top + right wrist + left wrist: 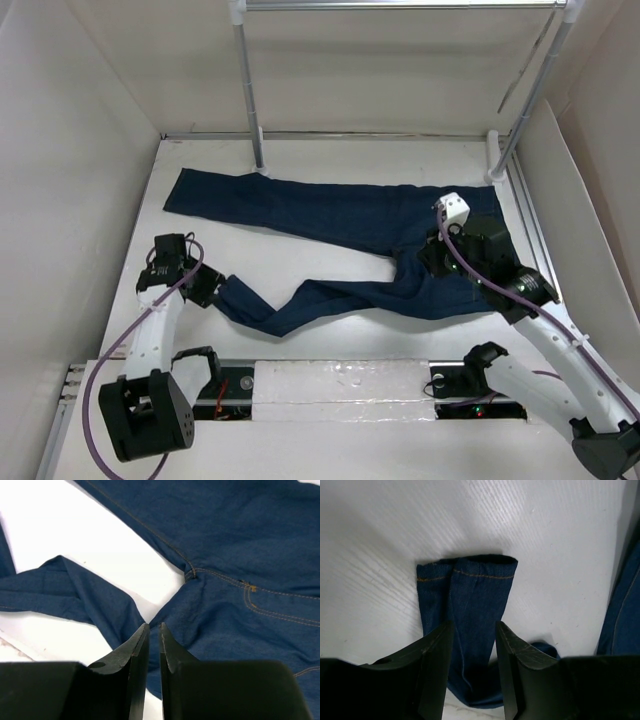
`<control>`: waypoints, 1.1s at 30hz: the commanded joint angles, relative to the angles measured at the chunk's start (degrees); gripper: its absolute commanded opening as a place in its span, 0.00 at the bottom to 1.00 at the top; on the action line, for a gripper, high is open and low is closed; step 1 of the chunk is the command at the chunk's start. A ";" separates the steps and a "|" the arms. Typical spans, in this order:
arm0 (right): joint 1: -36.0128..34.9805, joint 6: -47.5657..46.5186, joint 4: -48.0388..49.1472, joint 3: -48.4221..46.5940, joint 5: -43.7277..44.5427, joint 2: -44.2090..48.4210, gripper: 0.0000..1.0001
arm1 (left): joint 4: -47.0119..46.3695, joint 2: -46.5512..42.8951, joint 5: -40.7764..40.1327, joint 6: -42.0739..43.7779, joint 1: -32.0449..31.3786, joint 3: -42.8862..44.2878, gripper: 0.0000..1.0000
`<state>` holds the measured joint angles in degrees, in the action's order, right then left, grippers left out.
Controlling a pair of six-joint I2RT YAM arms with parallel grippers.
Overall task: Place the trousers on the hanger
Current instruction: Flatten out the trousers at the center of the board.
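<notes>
I see the table (350, 165) with the trousers (330, 220) spread flat on it, waist to the right. One leg runs to the far left and the other bends toward the near left. My left gripper (475, 627) is part open over that bent leg, just short of its cuff. My right gripper (154, 626) has its fingers almost together at the crotch fold (whether any cloth is caught, I cannot tell). The hanger (524, 65) hangs at the far right, well apart from the denim.
</notes>
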<state>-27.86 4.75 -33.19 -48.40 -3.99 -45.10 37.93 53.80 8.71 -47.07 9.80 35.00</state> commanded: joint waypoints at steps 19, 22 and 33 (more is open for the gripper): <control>-0.44 -2.29 -2.49 -6.62 1.44 0.54 0.21 | 4.25 8.34 -5.02 0.67 -8.05 5.34 0.33; -0.44 -2.73 -2.67 -7.06 1.97 0.28 0.21 | 5.92 4.65 -2.91 -1.61 -8.05 4.81 0.33; -0.44 -4.05 -1.00 -9.95 -2.42 -4.64 0.21 | 3.82 2.19 -1.59 -5.49 -11.56 1.03 0.32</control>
<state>-27.86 1.67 -35.97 -54.87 -4.05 -48.66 40.99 56.82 6.55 -50.81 -1.52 37.17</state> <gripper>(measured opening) 0.211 0.326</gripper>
